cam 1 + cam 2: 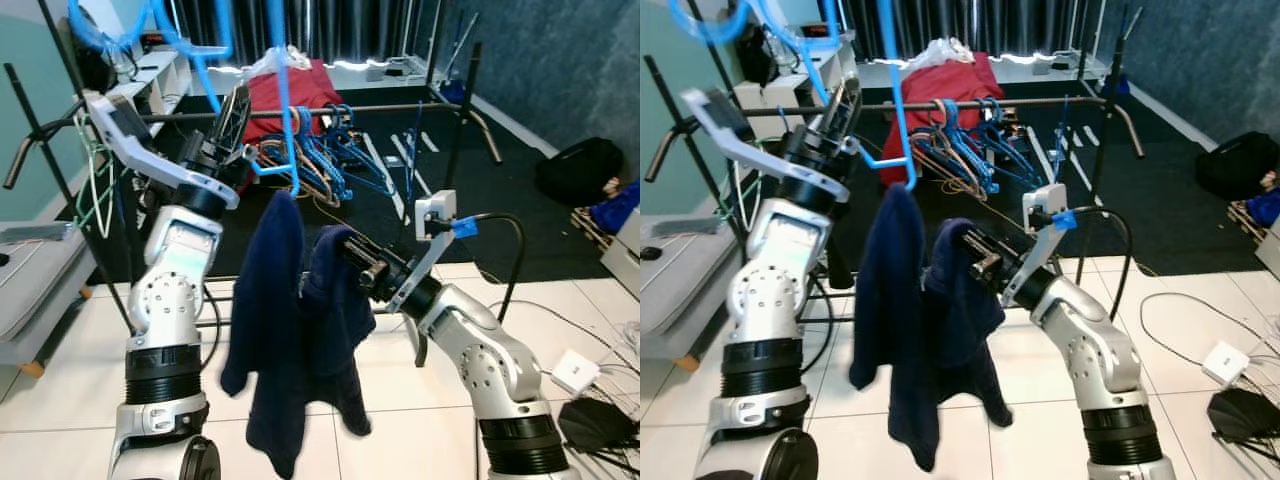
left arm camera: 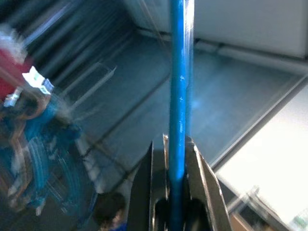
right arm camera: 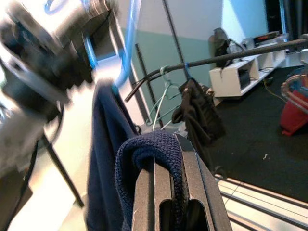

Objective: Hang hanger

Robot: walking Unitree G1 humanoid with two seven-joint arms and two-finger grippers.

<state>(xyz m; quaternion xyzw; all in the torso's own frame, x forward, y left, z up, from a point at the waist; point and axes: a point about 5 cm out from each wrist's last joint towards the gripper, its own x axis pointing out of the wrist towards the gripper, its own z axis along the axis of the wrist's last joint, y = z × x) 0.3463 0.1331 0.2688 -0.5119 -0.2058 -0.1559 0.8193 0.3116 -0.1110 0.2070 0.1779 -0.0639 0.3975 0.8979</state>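
Your left claw (image 1: 238,112) is raised at head height, its two black fingers (image 2: 199,183) pressed together on the blue hanger (image 1: 285,110); in the left wrist view the blue bar runs straight up out from between them. The hanger hangs in the air in front of the black clothes rail (image 1: 330,110), not on it. Its lower end hooks down into the top of a navy garment (image 1: 268,330).

The navy garment drapes from that hanger end down between your two arms, its hem over the white tiled floor (image 1: 60,400). A second fold of the same cloth is bunched at your right claw (image 1: 350,258).

Your right claw sits lower, reaching in from the right, pinching that fold: the right wrist view shows knit fabric wrapped over and wedged between the fingers (image 3: 144,202).

Behind: spare blue hangers (image 1: 335,150) crowded on the rail, a red cloth (image 1: 290,95) beyond them, dark carpet (image 1: 500,190). A dark garment (image 3: 199,115) hangs on the same rail in the right wrist view.
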